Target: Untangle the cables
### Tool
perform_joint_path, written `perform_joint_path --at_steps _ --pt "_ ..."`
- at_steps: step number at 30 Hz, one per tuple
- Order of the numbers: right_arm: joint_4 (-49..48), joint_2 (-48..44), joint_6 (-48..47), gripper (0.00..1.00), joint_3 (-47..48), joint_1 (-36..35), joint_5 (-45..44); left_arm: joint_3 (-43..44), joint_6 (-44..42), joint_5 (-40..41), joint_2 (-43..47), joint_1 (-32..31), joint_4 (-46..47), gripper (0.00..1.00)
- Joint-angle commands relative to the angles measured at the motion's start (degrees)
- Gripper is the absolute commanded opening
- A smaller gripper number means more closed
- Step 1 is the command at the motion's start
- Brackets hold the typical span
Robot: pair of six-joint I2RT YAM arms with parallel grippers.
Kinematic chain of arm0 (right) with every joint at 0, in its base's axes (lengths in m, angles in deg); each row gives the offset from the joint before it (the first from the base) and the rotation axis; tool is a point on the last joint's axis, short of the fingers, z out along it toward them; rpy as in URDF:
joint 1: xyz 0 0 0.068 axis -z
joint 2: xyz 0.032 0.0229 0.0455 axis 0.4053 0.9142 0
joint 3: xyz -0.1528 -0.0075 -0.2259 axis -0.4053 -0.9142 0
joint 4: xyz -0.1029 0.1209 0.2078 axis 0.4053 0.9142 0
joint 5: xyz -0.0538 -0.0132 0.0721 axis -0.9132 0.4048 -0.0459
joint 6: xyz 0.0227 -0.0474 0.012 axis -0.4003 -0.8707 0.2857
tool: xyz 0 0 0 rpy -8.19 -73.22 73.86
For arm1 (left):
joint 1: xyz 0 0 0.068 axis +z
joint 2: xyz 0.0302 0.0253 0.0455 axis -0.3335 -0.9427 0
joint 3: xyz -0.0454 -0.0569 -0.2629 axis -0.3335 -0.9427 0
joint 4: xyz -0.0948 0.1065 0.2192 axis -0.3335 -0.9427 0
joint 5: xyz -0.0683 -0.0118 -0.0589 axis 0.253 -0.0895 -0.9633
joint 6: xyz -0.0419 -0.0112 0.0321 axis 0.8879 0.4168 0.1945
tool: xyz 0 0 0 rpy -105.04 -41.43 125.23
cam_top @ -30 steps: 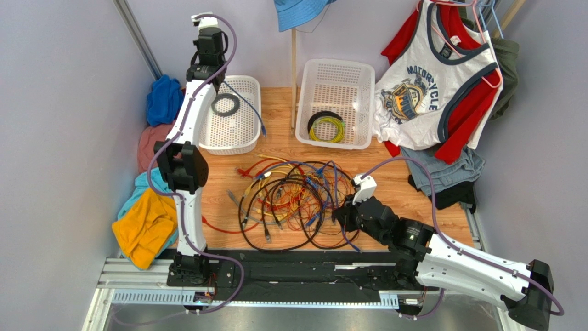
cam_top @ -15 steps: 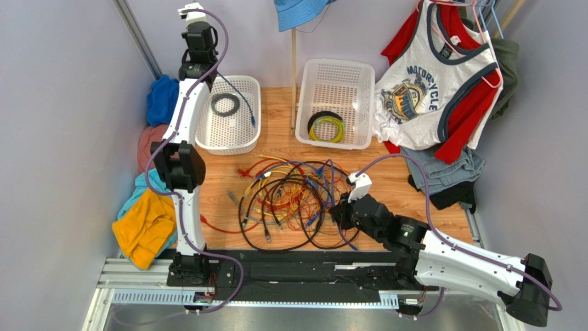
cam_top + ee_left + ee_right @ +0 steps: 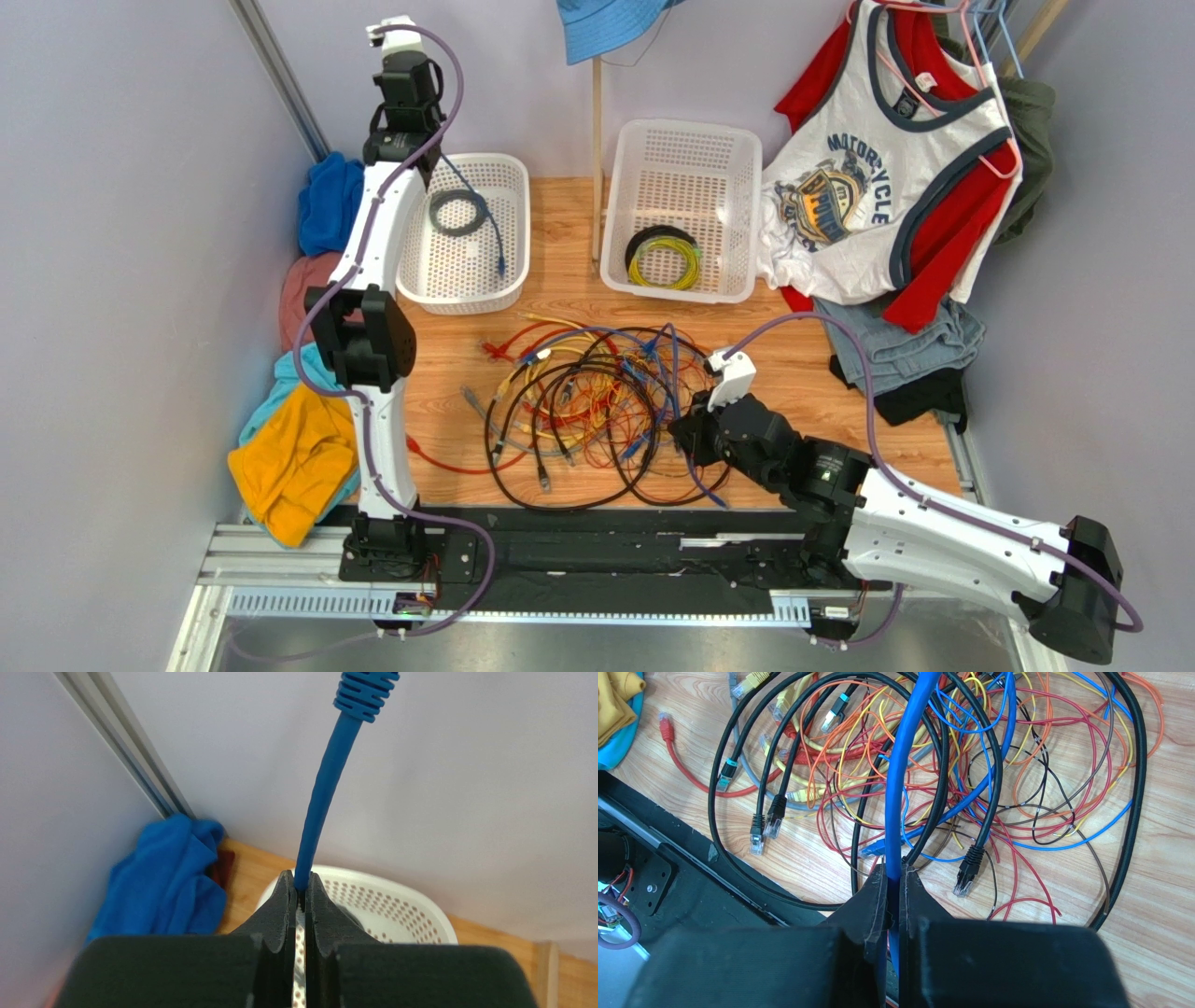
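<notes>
I see plain pale grey walls (image 3: 126, 210) closing in on three sides, evenly lit, with no hard shadows. The table (image 3: 564, 266) is light wood planking, with a metal rail (image 3: 267, 560) along its near edge. A slanted aluminium strut (image 3: 281, 77) runs up the back left corner, and a thin wooden pole (image 3: 598, 154) stands against the back wall.

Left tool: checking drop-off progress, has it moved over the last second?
Yes. The left tool, shut on the blue cable, has shifted slightly left in the top view, away from the left basket's right rim.
</notes>
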Motion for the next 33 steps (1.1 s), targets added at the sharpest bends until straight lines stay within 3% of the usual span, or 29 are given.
perform_joint_path --at_steps 1,3,6,7,8,9,10,15,20,24,26,29,33 --pt "-3.08 -1.76 0.09 0.0 0.93 -0.18 0.52 -6.29 5.8 -6.57 3.62 -0.12 -3.31 0.0" --pt "-3.87 -2.2 0.88 0.0 -0.21 -0.18 0.7 -11.39 5.98 -7.02 6.78 -0.56 -2.43 0.0" --pt "-4.31 -3.25 1.58 0.0 -1.18 -0.18 1.4 -14.04 4.14 -4.92 7.93 -1.79 -3.57 0.09" --pt "-4.31 -3.6 1.59 0.0 -1.27 -0.09 1.49 -13.87 3.88 -4.82 7.85 -1.88 -4.27 0.35" --pt "-4.14 -4.3 1.59 0.0 -1.44 -0.18 1.66 -13.69 3.96 -4.56 7.85 -1.88 -5.84 0.49" --pt "-3.7 -4.66 1.59 0.0 -1.45 -0.18 1.58 -13.61 4.14 -3.78 8.02 -1.88 -6.64 0.96" --pt "-3.61 -4.84 1.15 0.0 -1.45 -0.18 1.58 -13.87 4.22 -3.68 9.07 -1.88 -7.52 0.99" --pt "-3.08 -5.89 -0.43 0.0 -0.57 -0.27 0.61 -18.6 5.98 -6.04 17.23 -2.32 -5.69 0.99" --pt "-5.01 -4.58 -2.28 0.0 1.63 -0.18 1.57 -28.79 4.58 -3.25 29.01 -10.04 -0.33 0.99" --pt "-4.4 -2.99 -2.19 0.0 4.0 -0.27 3.24 -37.67 5.8 -2.45 35.35 -15.5 2.75 0.83" --pt "-4.22 -3.6 -1.76 0.0 4.0 -0.27 3.95 -42.68 8.08 -2.36 38.25 -15.68 3.46 0.8" --pt "-3.7 -5.19 -1.4 0.0 3.91 -0.27 4.39 -47.7 9.23 -1.75 41.24 -15.68 3.37 0.8" --pt "-3.08 -6.16 -3.76 0.0 6.19 -0.27 3.86 -52.96 13.09 -5.6 45.28 -15.94 0.47 0.9"
